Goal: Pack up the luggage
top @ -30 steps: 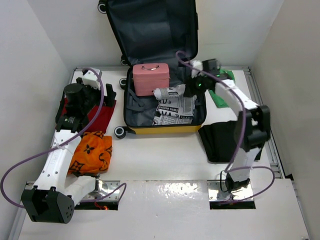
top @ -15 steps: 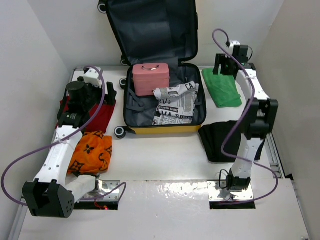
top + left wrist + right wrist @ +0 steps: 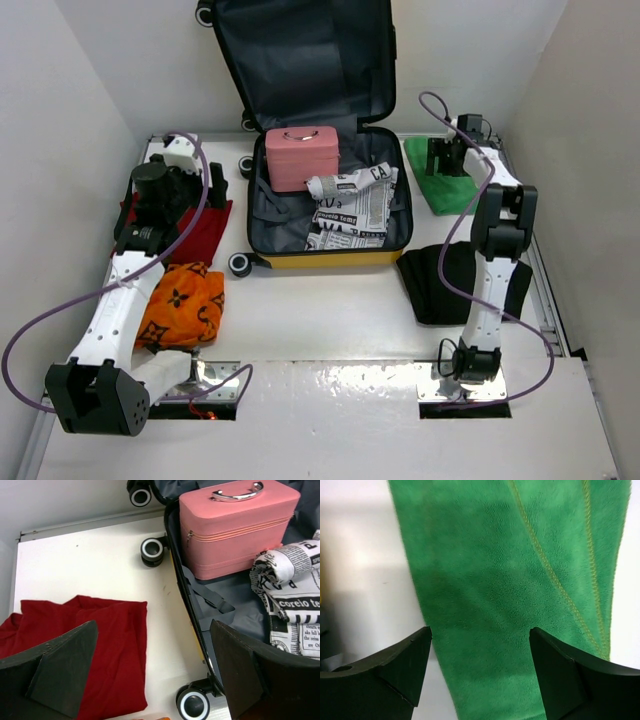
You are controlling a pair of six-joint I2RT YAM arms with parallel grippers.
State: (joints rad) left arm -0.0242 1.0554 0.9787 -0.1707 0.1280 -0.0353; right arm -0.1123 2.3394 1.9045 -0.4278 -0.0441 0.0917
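The luggage (image 3: 320,259) sits open at the far middle of the table (image 3: 320,320), with its lid (image 3: 305,60) propped up against the back wall. In the bottom half there's a pink case (image 3: 301,157) parked in the back-left corner, handle up. A newspaper-print cloth (image 3: 352,208) fills most of the right side, and its rolled end is right up against the pink case. You can see grey lining and straps (image 3: 207,592) at front-left.

Left gripper (image 3: 154,670) hangs over a red cloth (image 3: 112,645) just left of the suitcase, fingers spread wide and holding nothing. Right gripper (image 3: 480,675) is low over a green cloth (image 3: 520,570) on the right, also spread apart and empty. An orange patterned cloth (image 3: 185,305) and a black cloth (image 3: 440,285) lie out on the table.
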